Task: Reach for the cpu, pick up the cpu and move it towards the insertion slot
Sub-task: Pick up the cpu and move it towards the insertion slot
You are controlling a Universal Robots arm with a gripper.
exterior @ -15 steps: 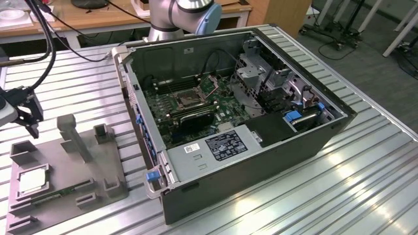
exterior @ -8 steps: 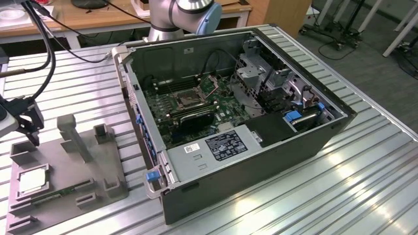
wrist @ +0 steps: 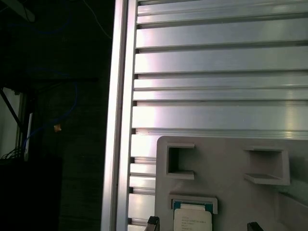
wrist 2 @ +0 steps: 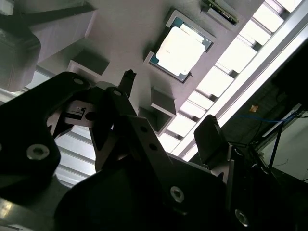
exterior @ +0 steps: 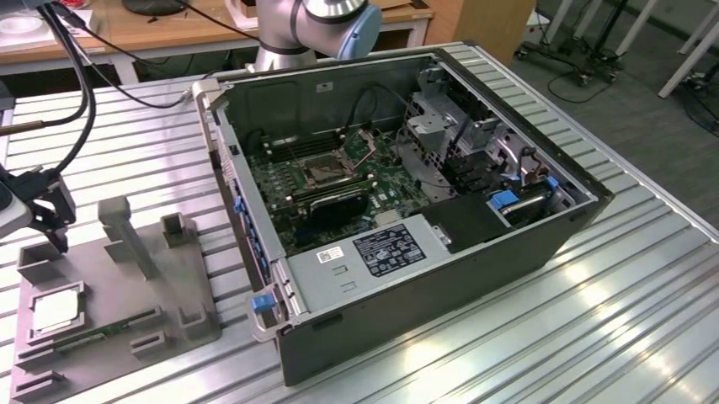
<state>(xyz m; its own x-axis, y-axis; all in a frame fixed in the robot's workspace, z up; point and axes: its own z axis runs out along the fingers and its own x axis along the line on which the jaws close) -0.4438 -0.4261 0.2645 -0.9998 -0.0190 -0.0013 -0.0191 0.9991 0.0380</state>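
Observation:
The cpu (exterior: 56,313) lies flat in a square recess of the grey plastic tray (exterior: 124,295), its pale metal top facing up; it also shows in both wrist views (wrist 2: 180,50) (wrist: 192,221). My gripper (exterior: 50,229) hangs above the tray's far end, a short way above and beyond the cpu, not touching it. It is open and holds nothing. In the first wrist view its two dark fingertips (wrist: 153,222) stand on either side of the chip. The insertion slot (exterior: 328,172) is the metal-framed socket on the green board inside the open computer case (exterior: 450,252).
A thin green memory stick (exterior: 113,326) lies on the tray beside the cpu. Upright grey posts (exterior: 121,227) rise from the tray close to the gripper. The case stands to the exterior view's right on the ribbed aluminium table (exterior: 629,320). Black cables (exterior: 79,76) hang at the left.

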